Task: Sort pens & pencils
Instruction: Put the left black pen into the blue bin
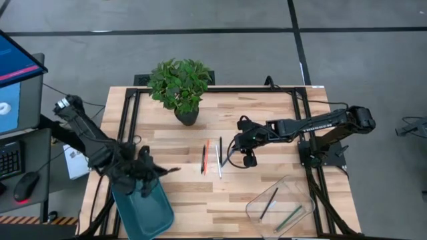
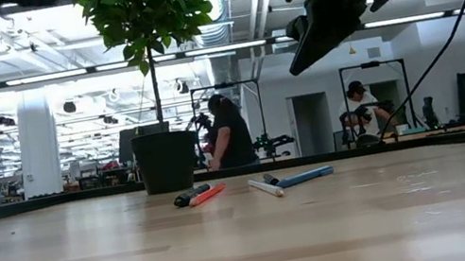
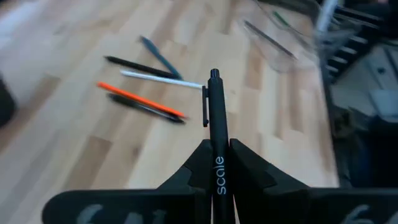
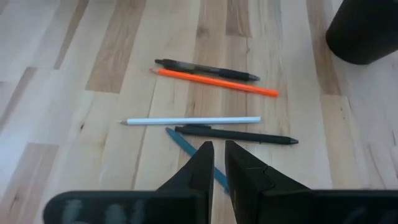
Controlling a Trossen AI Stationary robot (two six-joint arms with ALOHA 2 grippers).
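- Five pens and pencils lie loose at the middle of the surface [image 1: 267, 120]: a black pen [image 4: 208, 69], an orange pencil [image 4: 214, 81] just beside it, a white pencil [image 4: 193, 121], a second black pen [image 4: 236, 134], and a blue one [image 4: 189, 149] partly hidden under my right arm's fingers.
- In the high view these sticks [image 1: 212, 158] sit just left of the right gripper [image 1: 248, 159].
- My right gripper's jaws are nearly closed with only a thin slit between them, and I see nothing in them; they hang above the surface, right over the near end of the loose group.
- My left gripper [image 3: 217, 168] has its jaws clamped on a black pen marked "scale" [image 3: 215, 112], which sticks out forward between the fingers.
- From above, the left gripper [image 1: 137, 175] is over the teal bin [image 1: 150, 213] at the near left corner.
- A clear tray [image 1: 280, 205] at the near right holds two more sticks, one dark [image 1: 269, 203] and one greenish [image 1: 289, 217].
- A potted plant [image 1: 180, 87] stands at the far edge of the surface.
- Across the room beyond the surface I can see two people [image 2: 231, 133].
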